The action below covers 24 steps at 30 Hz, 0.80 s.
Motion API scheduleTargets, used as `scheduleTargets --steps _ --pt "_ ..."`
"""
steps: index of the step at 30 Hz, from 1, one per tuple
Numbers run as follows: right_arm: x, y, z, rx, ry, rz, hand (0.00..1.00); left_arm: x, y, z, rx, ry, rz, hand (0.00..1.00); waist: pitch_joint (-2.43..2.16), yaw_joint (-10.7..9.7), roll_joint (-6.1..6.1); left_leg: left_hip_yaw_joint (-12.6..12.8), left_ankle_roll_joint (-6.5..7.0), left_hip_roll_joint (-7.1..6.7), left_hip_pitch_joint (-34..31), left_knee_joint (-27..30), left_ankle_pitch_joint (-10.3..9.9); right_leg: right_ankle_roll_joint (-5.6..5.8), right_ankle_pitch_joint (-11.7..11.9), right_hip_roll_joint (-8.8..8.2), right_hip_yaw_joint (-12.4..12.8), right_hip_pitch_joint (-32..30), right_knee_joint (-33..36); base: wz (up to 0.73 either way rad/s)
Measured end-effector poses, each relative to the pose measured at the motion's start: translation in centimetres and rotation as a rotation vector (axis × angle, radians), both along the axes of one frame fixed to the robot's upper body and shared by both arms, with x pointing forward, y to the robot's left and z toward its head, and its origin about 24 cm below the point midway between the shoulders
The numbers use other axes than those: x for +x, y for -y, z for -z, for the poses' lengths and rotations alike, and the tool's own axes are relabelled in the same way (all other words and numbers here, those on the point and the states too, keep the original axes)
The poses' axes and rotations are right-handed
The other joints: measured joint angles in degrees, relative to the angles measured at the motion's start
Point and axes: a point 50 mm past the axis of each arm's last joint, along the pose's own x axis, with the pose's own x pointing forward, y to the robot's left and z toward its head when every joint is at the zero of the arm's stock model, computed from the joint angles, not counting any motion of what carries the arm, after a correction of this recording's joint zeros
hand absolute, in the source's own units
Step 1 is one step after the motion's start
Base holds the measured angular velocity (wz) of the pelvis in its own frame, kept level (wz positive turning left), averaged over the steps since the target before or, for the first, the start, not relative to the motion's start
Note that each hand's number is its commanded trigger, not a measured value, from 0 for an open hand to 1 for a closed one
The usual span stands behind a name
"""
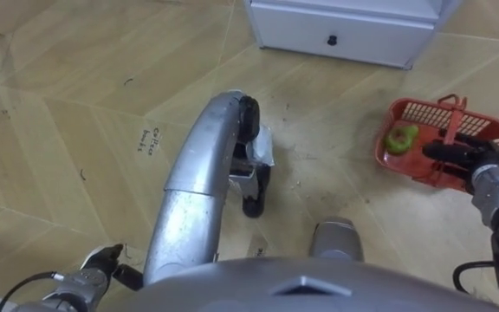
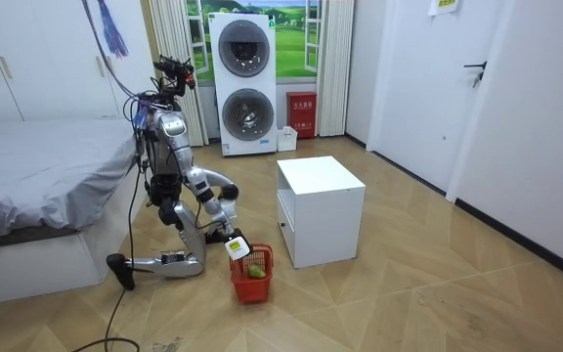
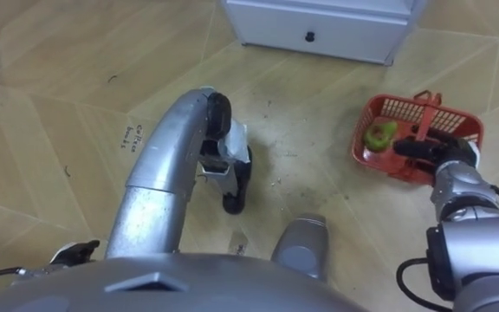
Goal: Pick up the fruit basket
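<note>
One red fruit basket (image 1: 412, 111) sits on the wooden floor (image 1: 68, 87), just off the corner of a low white cabinet (image 1: 345, 26), with a green fruit (image 1: 401, 139) lying in it. The robot is down on one knee between the bed (image 2: 37, 166) and that cabinet, leaning towards the basket. Its right hand (image 1: 473, 156) reaches in over the near rim, and the dark fingers (image 1: 440, 149) stretch across the basket at the middle of the upright handle (image 1: 453, 114). From where I stand I cannot tell whether they have closed round the handle or merely lie against it. The left hand (image 1: 100, 260) hangs low at the robot's side, well apart from the basket; its fingers are spread wide open.
</note>
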Motion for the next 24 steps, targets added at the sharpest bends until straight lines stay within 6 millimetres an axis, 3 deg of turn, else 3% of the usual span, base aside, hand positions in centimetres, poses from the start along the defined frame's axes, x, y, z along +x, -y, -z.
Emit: scheduleTargets --steps 18,24 --pt "0.0 0.2 -0.1 -0.011 -0.022 -0.006 1.0 1.7 0.6 0.0 -0.021 0.045 -0.023 0.0 0.32 -0.2 -0.67 0.1 -0.21 -0.34 -0.7 -0.2 0.3 0.21 -0.2 -0.07 -0.2 -0.6 0.2 0.0" --pt "0.3 -0.1 -0.1 0.019 0.003 0.014 1.0 2.3 0.6 -0.1 -0.02 0.051 -0.029 0.0 0.73 0.0 -2.11 -0.3 -0.13 0.04 -0.9 0.2 0.3 0.11 -0.2 0.31 0.0 -0.7 0.3 -0.02"
